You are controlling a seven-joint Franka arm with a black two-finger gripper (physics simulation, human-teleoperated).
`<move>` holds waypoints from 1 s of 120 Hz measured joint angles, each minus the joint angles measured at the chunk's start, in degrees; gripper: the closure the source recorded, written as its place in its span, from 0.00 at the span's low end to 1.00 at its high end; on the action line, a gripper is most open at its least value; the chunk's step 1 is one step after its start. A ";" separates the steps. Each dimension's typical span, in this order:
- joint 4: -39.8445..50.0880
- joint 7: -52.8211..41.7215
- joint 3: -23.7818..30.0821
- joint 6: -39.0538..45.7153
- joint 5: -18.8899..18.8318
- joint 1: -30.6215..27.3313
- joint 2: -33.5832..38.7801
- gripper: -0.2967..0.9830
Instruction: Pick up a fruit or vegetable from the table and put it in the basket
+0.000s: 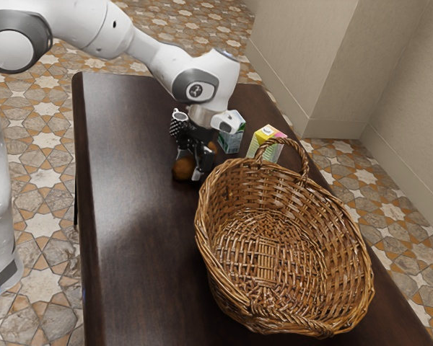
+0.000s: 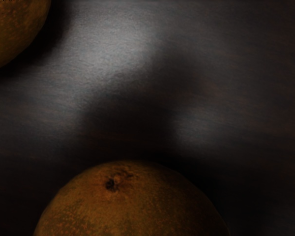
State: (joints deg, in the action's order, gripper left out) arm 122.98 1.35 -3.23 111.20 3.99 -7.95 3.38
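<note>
Low over the table, my gripper points down among brownish-orange round fruits. One fruit shows beside it, toward the exterior view's left; a bit of another fruit peeks out behind it. In the wrist view, a large fruit with a dark stem spot lies just under the hand, and a second fruit is apart from it. Whether the gripper holds the near fruit is unclear. The wicker basket stands close by, toward the exterior view's right, with its open top up.
On the dark table, a black-and-white patterned container stands close behind the gripper. A green carton and a yellow-and-pink carton stand beyond the basket's raised handle.
</note>
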 joint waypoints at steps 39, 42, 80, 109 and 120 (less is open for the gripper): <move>1.33 0.39 0.02 2.04 -1.81 0.13 -0.44 0.44; 1.49 0.52 0.00 2.32 -2.03 0.17 -0.43 0.47; -35.11 1.86 18.69 -13.48 -5.44 -0.41 3.89 0.58; -57.24 2.20 39.91 -14.89 -15.18 4.32 -26.14 0.62; -58.33 1.89 40.12 -14.23 -16.69 4.45 -28.43 0.59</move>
State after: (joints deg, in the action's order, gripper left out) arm 64.65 3.24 36.88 96.98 -12.70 -3.50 -25.05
